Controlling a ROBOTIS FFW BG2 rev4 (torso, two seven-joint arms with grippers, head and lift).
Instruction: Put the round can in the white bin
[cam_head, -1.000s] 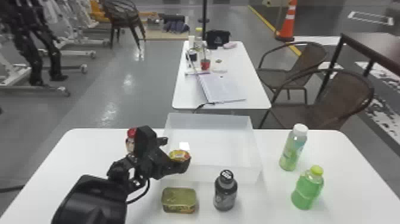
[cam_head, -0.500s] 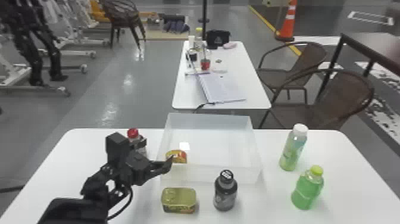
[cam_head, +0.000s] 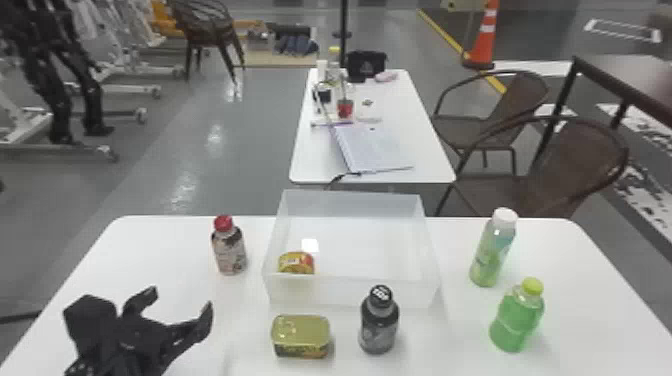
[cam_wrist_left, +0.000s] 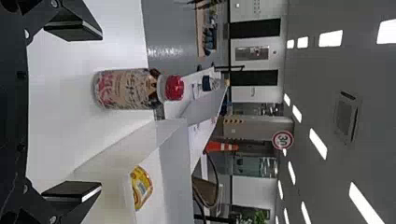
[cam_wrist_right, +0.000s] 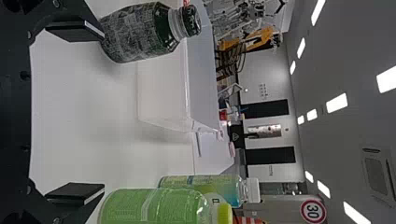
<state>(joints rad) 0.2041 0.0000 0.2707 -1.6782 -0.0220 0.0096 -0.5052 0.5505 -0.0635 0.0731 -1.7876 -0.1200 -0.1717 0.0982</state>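
My left gripper (cam_head: 175, 305) is open over the table's left front, left of the bin, nothing held. In the left wrist view the left gripper (cam_wrist_left: 74, 112) has its two fingers wide apart. The round can (cam_head: 296, 263), yellow and red, lies inside the white bin (cam_head: 352, 291) at its left front corner; in the left wrist view the round can (cam_wrist_left: 141, 187) shows past the bin's wall. In the right wrist view my right gripper (cam_wrist_right: 77, 112) stands open, with nothing between its fingers.
On the white table (cam_head: 150, 250) are a red-capped bottle (cam_head: 229, 247) left of the bin, a rectangular tin (cam_head: 301, 336) and black bottle (cam_head: 379, 322) before it, and a white-capped bottle (cam_head: 492, 250) and green bottle (cam_head: 517, 317) to the right.
The left gripper was at the can over the bin's left side; it has let go and moved back left and toward the front. The can stays in the bin.
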